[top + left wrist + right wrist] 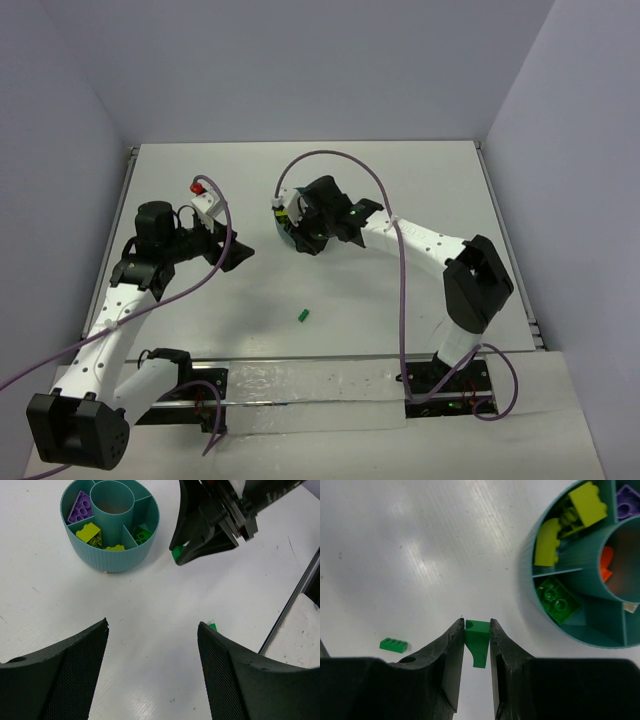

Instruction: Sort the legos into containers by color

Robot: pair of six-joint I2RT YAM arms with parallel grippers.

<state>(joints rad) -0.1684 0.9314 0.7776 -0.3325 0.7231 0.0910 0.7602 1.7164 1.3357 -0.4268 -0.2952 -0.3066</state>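
The round teal bowl (115, 556) holds lime-green bricks (90, 532), a purple brick (80, 510) and a dark green brick (141, 534) in separate compartments. The right wrist view shows its wall (527, 555) and an orange-red bit (606, 565) in the central ring. My right gripper (477, 630) is shut on a small dark green lego piece (480, 642), held above the table just beside the bowl. My right gripper (305, 245) hides most of the bowl (282, 236) from above. My left gripper (152, 625) is open and empty, left of the bowl. A loose green brick (303, 314) lies on the table.
The loose green brick also shows in the right wrist view (393, 645) and by my left finger (212, 626). The white block with a red cap (203, 193) is the left arm's own wrist camera. The table's metal edge rail (295, 600) runs along the near side.
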